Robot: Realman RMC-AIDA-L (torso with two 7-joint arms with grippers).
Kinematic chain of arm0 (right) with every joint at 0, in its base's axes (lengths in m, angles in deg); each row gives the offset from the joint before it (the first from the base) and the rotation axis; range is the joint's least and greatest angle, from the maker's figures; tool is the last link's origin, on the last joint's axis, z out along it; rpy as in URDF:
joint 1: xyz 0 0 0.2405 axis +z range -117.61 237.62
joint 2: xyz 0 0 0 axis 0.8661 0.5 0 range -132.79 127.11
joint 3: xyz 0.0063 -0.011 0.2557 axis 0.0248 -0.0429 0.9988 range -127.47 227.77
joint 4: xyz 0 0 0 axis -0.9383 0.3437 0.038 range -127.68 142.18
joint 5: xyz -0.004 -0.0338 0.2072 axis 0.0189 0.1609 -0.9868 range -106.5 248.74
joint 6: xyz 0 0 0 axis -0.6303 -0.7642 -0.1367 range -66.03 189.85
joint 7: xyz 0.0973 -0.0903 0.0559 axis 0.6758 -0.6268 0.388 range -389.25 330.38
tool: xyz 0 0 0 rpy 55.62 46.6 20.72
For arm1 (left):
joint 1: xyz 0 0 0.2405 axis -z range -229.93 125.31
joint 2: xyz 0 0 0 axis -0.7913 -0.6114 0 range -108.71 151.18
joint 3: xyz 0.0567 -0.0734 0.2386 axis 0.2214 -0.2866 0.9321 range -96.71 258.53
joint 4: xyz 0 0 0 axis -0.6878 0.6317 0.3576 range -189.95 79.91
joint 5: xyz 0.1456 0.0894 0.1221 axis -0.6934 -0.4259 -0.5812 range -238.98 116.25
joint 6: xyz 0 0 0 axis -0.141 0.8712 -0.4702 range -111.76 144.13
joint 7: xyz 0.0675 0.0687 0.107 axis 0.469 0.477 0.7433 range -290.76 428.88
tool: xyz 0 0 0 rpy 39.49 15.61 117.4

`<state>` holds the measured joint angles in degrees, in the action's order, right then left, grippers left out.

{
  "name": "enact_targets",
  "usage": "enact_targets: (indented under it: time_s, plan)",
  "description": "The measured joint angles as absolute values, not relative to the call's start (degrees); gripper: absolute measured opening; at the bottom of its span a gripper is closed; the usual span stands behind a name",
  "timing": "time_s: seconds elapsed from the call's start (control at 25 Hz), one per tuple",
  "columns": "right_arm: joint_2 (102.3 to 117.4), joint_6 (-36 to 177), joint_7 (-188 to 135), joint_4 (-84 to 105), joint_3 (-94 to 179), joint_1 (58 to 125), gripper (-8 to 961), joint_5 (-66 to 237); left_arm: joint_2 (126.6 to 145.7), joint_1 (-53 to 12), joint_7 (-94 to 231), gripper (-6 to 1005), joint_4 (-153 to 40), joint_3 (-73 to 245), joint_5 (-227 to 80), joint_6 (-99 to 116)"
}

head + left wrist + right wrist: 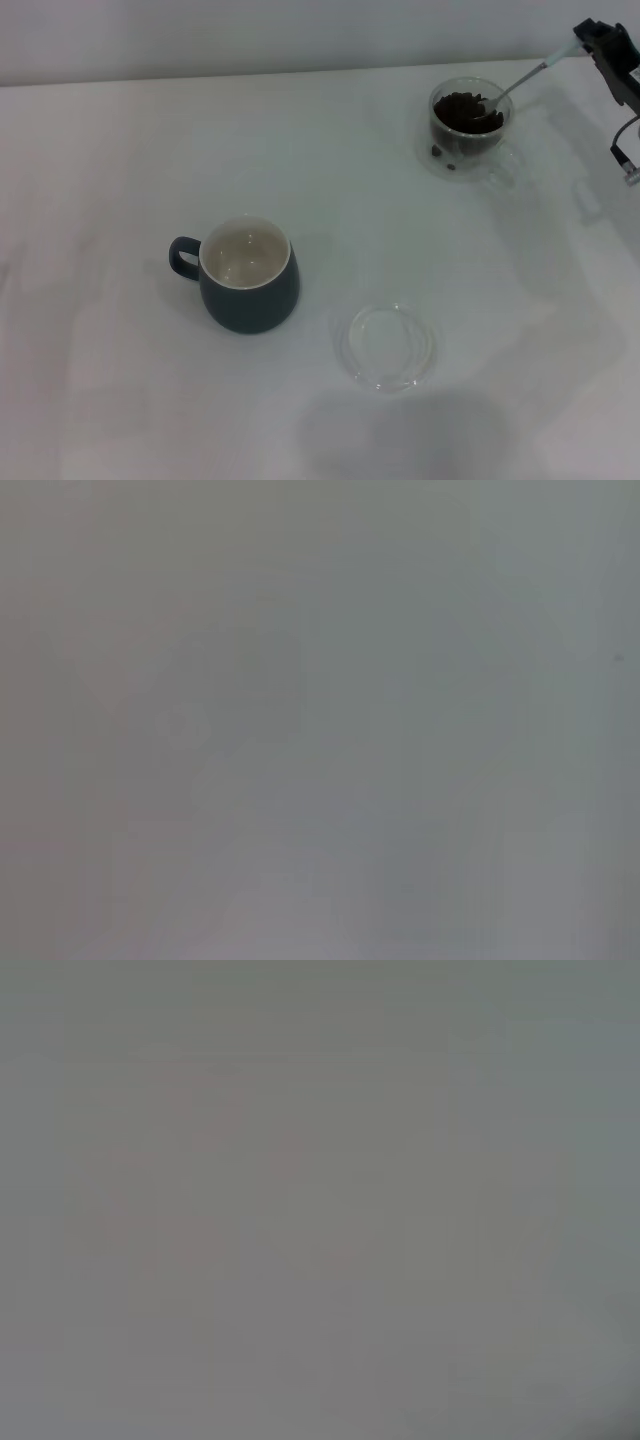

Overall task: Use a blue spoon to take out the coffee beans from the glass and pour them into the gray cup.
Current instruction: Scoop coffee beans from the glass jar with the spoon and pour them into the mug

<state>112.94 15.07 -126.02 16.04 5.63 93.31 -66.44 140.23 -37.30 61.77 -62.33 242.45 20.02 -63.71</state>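
One slim pale-blue-handled metal spoon [520, 82] is slanting from my right gripper [590, 38], which is pinching it, down into the clear glass cup [468, 120] of dark coffee beans [466, 110]; the blue-gray mug [248, 275] is sitting well apart, bare inside.

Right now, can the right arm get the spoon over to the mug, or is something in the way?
Probably yes. The right gripper holds the spoon with its bowl in the beans inside the glass. Only bare table and a flat clear lid lie toward the mug, though it is a long reach.
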Motion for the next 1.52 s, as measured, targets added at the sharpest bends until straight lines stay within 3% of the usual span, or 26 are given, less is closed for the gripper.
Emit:
enact_targets:
  time_s: [0.68,1.52]
  plan:
    - [112.68,4.5,-117.9,15.4,3.7,92.2,146,-67.4,140.13,-37.3,61.8,861,-62.2,242.5,20.0,-63.7]
    - [113.36,-4.6,-107.1,15.7,-22.9,94.3,146,-67.6,140.44,-36.6,61.8,861,-62.4,242.5,20.0,-61.8]
